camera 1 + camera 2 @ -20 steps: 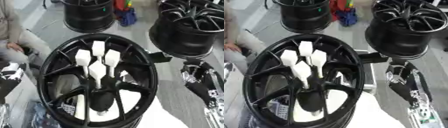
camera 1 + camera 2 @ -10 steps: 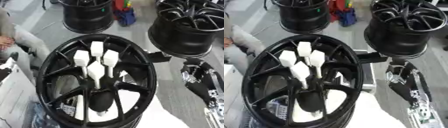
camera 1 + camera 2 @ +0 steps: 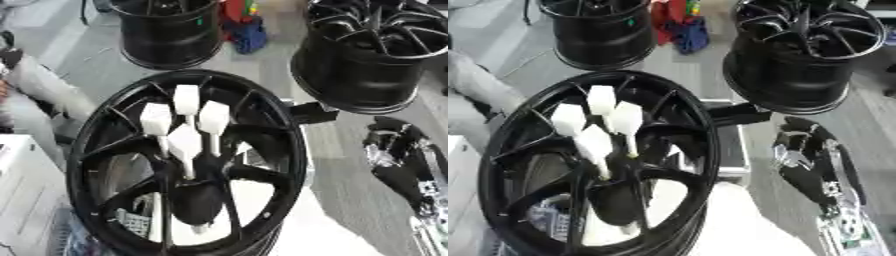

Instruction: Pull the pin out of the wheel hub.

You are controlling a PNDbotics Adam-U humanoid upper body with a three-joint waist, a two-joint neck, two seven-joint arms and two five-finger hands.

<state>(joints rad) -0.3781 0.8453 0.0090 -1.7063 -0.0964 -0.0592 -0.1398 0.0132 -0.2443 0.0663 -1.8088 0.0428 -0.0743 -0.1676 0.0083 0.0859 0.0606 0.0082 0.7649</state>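
Note:
A large black wheel hub (image 3: 294, 150) stands tilted in the middle of both views, its spokes facing me. Several white pins with blocky heads (image 3: 185, 98) stick out of its centre, bunched close together with thin stems running down to the hub's middle (image 3: 197, 192). My right hand (image 3: 395, 159), black with silver parts, hangs to the right of the wheel, apart from it, with relaxed fingers and nothing in it. No hand touches the pins. My left hand shows partly at the far left edge.
Two more black wheels stand behind, one at the back left (image 3: 171, 35) and one at the back right (image 3: 376, 60). A red and blue object (image 3: 245, 25) lies between them. A white box (image 3: 22, 200) fills the lower left, and a black block (image 3: 312, 113) sits by the rim.
The whole picture has shifted a little, so the camera moved. The wheel, the pins and my right hand keep their places relative to each other.

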